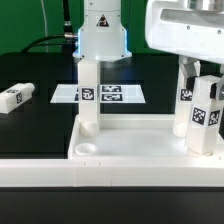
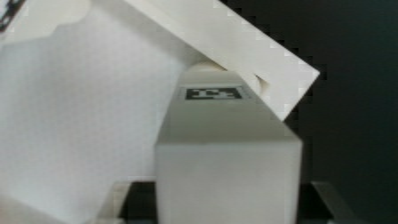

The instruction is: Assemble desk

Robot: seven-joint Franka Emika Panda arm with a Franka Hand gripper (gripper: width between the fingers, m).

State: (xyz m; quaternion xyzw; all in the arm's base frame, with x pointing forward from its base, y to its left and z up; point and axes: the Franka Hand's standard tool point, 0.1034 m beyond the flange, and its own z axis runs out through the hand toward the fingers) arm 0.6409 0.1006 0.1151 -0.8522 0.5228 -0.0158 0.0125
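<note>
A spare leg [image 1: 18, 97] lies flat at the exterior view's left. A standing leg [image 1: 88, 100] rises from the tabletop [image 1: 130, 158]. At the right, the gripper [image 1: 203, 78] is closed on a held leg [image 1: 206, 120], upright, straight below it, at the tabletop's right end.

The white plastic rectangular tray-like tabletop [image 1: 140, 135] lies flat on the surface, hollow side up, with a round socket [image 1: 88, 148] empty at seven o'clock. A white square-section tagged left leg [image 1: 88, 95] stands upright at ten o'clock. At three o'clock a rear right leg [image 1: 187, 100] and a front right leg [image 1: 207, 115] are upright, the latter gripped at its top. A loose leg [image 1: 17, 97] lies on its side, well apart at nine o'clock.
</note>
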